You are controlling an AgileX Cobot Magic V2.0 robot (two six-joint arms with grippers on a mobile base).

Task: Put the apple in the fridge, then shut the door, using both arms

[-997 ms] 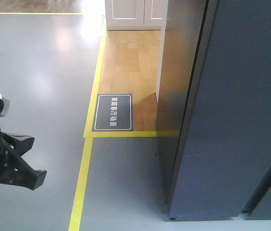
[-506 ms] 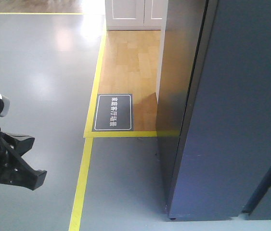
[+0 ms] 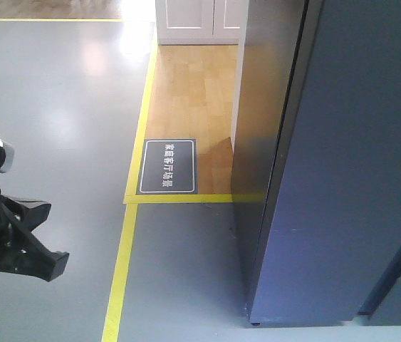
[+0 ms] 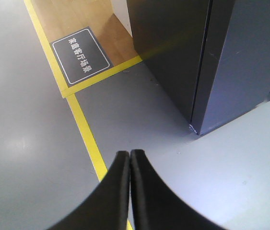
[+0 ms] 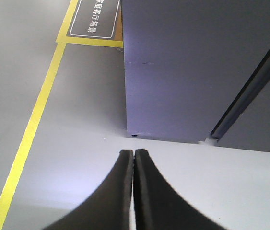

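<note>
At right of the front-facing view stands the tall dark grey fridge [image 3: 342,164], its flat outer faces filling the frame from top to near the bottom edge and its base resting on the glossy grey floor [image 3: 50,92]; whether the dark grey door is a separate panel among these faces cannot be told, and no white interior shows. Beside the fridge's left face, a strip of light wooden flooring [image 3: 189,92] is bordered by yellow floor tape [image 3: 123,263], with a dark rectangular floor sign bearing white characters [image 3: 167,166] lying on the wood just inside the tape corner. At lower left, the black left arm with loose cables and a grey-white wrist part [image 3: 4,228] hangs over the grey floor, well apart from the fridge. Left gripper [image 4: 130,154]: black fingertips pressed together, nothing between them, above the yellow tape. Right gripper [image 5: 134,153]: fingertips likewise pressed together and empty, near the fridge's lower front edge. The apple appears in no view.
</note>
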